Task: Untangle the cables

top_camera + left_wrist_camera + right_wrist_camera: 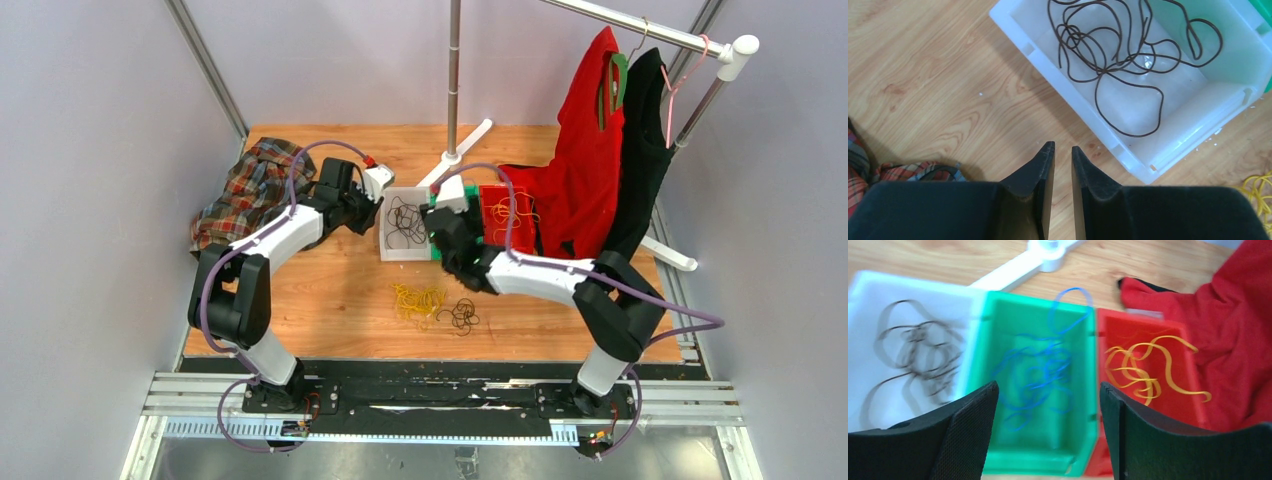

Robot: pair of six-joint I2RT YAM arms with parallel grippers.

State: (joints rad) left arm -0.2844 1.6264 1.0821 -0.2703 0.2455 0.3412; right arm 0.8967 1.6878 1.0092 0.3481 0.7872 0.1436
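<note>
Cables lie in three bins. A black cable (1128,55) is in the white bin (1068,75), a blue cable (1040,367) in the green bin (998,320), and a yellow cable (1143,370) in the red bin (1193,405). A yellow bundle (418,300) and a small black bundle (460,316) lie loose on the table in front of the bins. My left gripper (1062,146) is shut and empty, over bare wood just left of the white bin (388,252). My right gripper (1048,385) is open and empty above the green bin's near edge.
A plaid cloth (250,190) lies at the back left, near my left arm. A red garment (585,150) and a black garment (645,140) hang from a rack at the right; the red one drapes onto the table by the red bin. The rack's white foot (462,150) stands behind the bins.
</note>
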